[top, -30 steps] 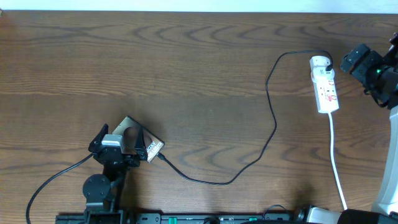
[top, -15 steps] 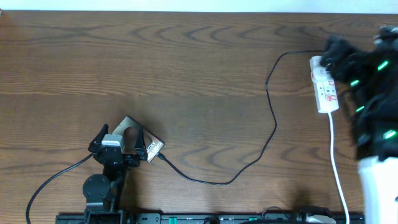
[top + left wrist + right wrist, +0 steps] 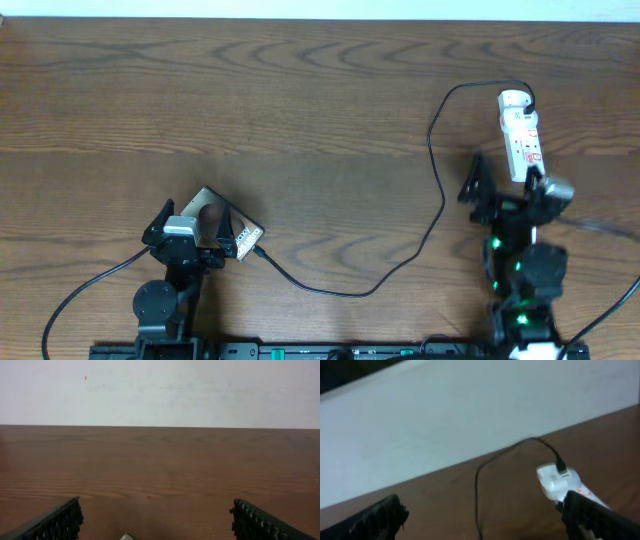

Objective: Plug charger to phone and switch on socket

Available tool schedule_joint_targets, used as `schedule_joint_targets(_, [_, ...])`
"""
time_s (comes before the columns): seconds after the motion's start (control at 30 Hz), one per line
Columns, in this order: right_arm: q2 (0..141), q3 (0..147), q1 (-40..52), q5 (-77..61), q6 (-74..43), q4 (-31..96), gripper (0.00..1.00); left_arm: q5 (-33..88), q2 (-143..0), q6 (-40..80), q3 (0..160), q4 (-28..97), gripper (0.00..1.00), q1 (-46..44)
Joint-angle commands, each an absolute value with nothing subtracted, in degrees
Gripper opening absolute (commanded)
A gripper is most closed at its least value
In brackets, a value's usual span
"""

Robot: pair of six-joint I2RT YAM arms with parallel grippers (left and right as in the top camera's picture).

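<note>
I see my left arm (image 3: 158,298) at near edge, left side, folded short, pointing away from me. my left pincer (image 3: 155,506) wide open, both fingers (image 3: 55,522) far apart, low in wrist view. my right arm (image 3: 525,272) at near edge, right side, small green lights glowing on it. my right pincer (image 3: 481,502) wide open too, fingers (image 3: 375,519) spread. Both pincers face far side.

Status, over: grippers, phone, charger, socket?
Left gripper open above light silvery rectangular phone. Right gripper open, facing white power strip. Thin black charger cable meets phone's edge; seating unclear.
</note>
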State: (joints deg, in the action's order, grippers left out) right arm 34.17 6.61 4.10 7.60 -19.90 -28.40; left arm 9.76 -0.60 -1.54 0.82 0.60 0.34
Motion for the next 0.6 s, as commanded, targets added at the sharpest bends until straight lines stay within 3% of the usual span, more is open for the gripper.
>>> schedule_joint_targets(0.0, [28.4,0.0,4.6,8.7,-19.0,-29.3,0.99,11.1,-0.2,-1.9,0.3,3.2,0.93,0.7])
schedule_joint_targets(0.57, [4.7,0.3,4.6,6.6,-10.2,3.7,0.99,11.1,-0.2,-1.9,0.3,3.2,0.93,0.7])
